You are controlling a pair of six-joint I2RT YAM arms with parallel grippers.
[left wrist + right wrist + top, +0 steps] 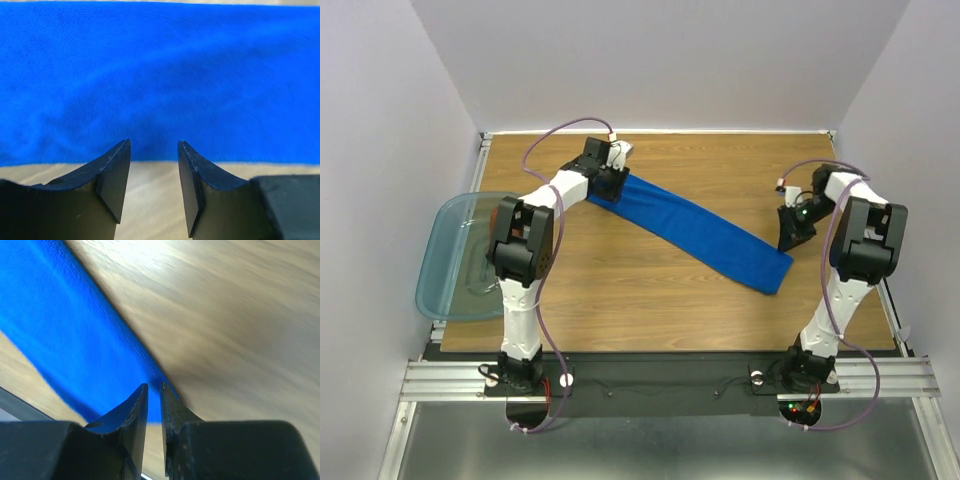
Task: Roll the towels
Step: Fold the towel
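Note:
A bright blue towel [700, 232] lies flat in a long diagonal strip on the wooden table, from the far left down to the near right. My left gripper [610, 188] sits at the towel's far-left end. In the left wrist view the towel [160, 75] fills the upper part, and the left gripper [154, 142] is open with its tips at the cloth's edge and bare wood between them. My right gripper [788, 238] hovers just right of the towel's near-right end. Seen from the right wrist, the right gripper [154, 385] shows a narrow gap holding nothing, above the towel's corner [65, 340].
A translucent teal plastic bin [445, 255] sits at the table's left edge beside the left arm. Bare wood [720, 170] stretches behind the towel, with white walls close on three sides.

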